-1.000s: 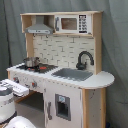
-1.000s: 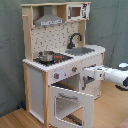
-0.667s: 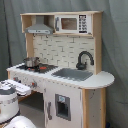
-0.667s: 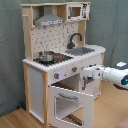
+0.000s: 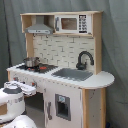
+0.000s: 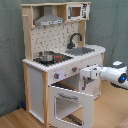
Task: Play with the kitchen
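The kitchen (image 5: pixel 65 55) of pale wood and white panels stands in the middle of both exterior views. It has a black faucet (image 5: pixel 84 59), a grey sink (image 5: pixel 74 74), a small pot (image 5: pixel 31 62) on the stovetop, a hood (image 5: pixel 40 27) and a microwave (image 5: pixel 72 23). In the second exterior view the kitchen (image 6: pixel 35 85) has its oven door (image 6: pixel 72 102) hanging open and tilted forward. My gripper (image 6: pixel 84 74) is at the front panel, just right of the knobs (image 6: pixel 74 69) and above the open door. In the first exterior view the gripper (image 5: pixel 31 91) is low on the left, at the stove front.
A grey curtain (image 5: pixel 115 55) hangs behind the kitchen. A wooden floor (image 6: pixel 15 117) lies in front of it. My white arm (image 6: pixel 116 76) reaches in from the second exterior view's right. Another white part of the arm (image 5: pixel 20 122) fills the first exterior view's bottom left corner.
My arm has moved toward the kitchen, leftward in the second exterior view, bringing the gripper up to the front panel. The oven door stays open.
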Controlling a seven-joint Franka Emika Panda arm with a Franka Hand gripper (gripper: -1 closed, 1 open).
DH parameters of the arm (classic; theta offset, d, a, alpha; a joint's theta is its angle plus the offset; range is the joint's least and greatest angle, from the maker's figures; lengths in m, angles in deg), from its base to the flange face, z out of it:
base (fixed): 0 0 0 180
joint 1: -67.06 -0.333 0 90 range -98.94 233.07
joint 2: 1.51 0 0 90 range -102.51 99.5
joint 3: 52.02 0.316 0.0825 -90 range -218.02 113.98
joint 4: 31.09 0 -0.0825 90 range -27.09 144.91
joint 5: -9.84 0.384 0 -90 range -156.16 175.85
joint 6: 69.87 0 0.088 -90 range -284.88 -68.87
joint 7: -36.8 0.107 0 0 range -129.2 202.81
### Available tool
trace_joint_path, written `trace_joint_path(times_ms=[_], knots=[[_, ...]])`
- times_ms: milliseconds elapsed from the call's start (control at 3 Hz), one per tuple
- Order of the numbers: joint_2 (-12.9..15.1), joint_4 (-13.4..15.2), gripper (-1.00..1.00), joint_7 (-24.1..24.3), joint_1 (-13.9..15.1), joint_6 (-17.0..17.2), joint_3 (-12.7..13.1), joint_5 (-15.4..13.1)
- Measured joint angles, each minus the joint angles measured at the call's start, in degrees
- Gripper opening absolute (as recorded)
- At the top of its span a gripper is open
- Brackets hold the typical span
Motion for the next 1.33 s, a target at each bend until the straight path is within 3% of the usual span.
trace_joint_path(times_ms=[333,1000,1333], knots=[[0.1,-1.5,1.0,0.0,5.1,-2.4,1.3,0.0],[0.5,-9.4,1.0,0.0,13.7,-3.0,3.4,0.1],[0.5,-12.0,1.0,0.1,15.6,-3.4,4.6,0.1]])
